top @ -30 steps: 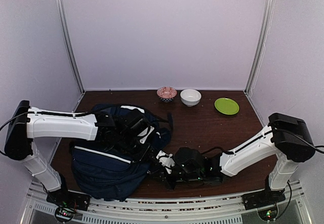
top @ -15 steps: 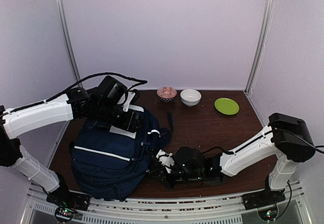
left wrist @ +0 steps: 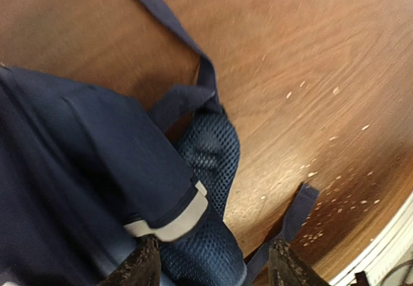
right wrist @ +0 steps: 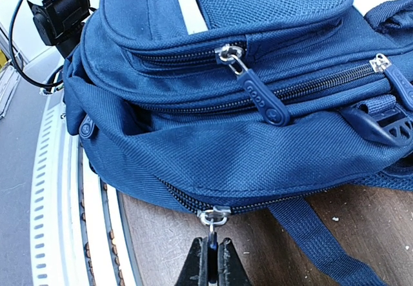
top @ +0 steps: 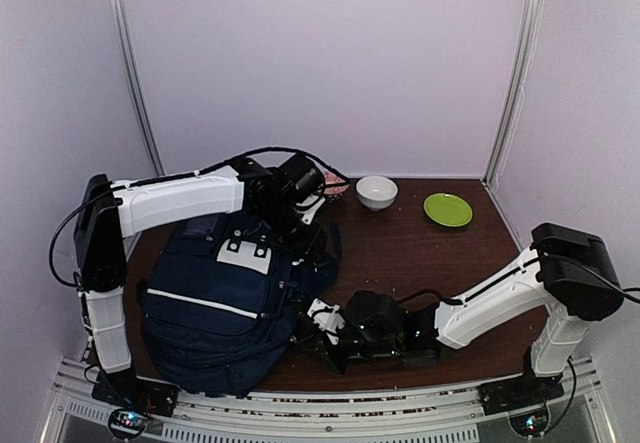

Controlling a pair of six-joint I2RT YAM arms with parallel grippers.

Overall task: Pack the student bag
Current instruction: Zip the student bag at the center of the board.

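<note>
Working a zip on the student bag point(top: 225, 303), sprawled front-up across the left near part of the desk point(top: 420, 253). Right pincer point(right wrist: 211, 250) pinched together on the zipper pull point(right wrist: 213, 217), lowest of 3 zips in its view, close by the desk's near edge. Left pincer point(left wrist: 210, 263) spread apart, gripping nothing, hovering over the strap point(left wrist: 168, 21) and mesh padding point(left wrist: 206, 150) at the bag's far right side. Probably best to draw the pull along the line of the teeth, low and steady, never outward. Press the left down on the fabric first, to pin the bag against the tug.
</note>
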